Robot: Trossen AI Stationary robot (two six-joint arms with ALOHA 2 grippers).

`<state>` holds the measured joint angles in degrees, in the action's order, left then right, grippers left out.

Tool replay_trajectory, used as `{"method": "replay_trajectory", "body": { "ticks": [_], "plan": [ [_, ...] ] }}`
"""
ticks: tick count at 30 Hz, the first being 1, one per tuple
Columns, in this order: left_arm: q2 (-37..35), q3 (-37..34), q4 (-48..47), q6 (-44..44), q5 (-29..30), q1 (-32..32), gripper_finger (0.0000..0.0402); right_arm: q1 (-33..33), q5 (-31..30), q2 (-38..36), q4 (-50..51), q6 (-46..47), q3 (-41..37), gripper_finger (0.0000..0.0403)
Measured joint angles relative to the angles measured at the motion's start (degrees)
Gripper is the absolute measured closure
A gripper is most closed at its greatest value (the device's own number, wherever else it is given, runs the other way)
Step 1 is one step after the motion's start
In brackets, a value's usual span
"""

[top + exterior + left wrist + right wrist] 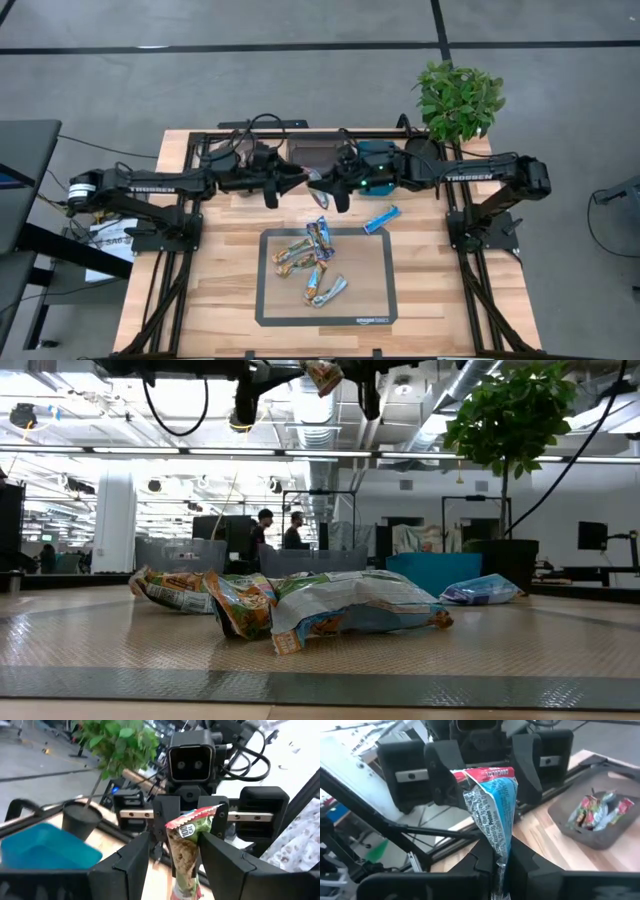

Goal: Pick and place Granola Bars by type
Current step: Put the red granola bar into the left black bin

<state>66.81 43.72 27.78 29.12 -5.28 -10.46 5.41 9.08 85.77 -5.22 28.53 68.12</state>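
A multicoloured granola bar (492, 805), red-ended with a blue and green body, hangs in the air between my two grippers, which face each other over the table's far middle. My right gripper (497, 854) is shut on it. My left gripper (175, 840) is open, with a finger on each side of the bar (184, 847). Several tan and multicoloured bars (312, 262) lie heaped on a dark-rimmed mat (268, 300). One blue bar (381, 218) lies on the wood beside it. My right gripper pinches the bar's lower end (498, 851) between its two fingers, and the wrapper narrows to a crease there. The bar is lifted clear and sticks out from the fingers toward my left gripper. Whether a left finger (212, 852) touches the bar, I cannot tell.
A grey bin (592, 822) with several multicoloured bars stands at the table's far edge under the arms. A blue bin (45, 852) stands to its right. A potted plant (458, 100) is at the far right corner. Bare wood lies left and right of the mat.
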Motion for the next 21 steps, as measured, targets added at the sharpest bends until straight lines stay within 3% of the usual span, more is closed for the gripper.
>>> {"method": "replay_trajectory", "body": {
  "ticks": [11,21],
  "plan": [
    [1.5,0.1,8.3,1.4,-0.1,-0.5,0.0243,1.4,3.1,0.0,-2.6,0.0,0.0,0.0383],
    [1.5,0.0,10.5,2.8,-3.5,-1.4,0.0387,1.9,4.8,0.0,-4.8,-0.3,0.0,0.0381]
  ]
}}
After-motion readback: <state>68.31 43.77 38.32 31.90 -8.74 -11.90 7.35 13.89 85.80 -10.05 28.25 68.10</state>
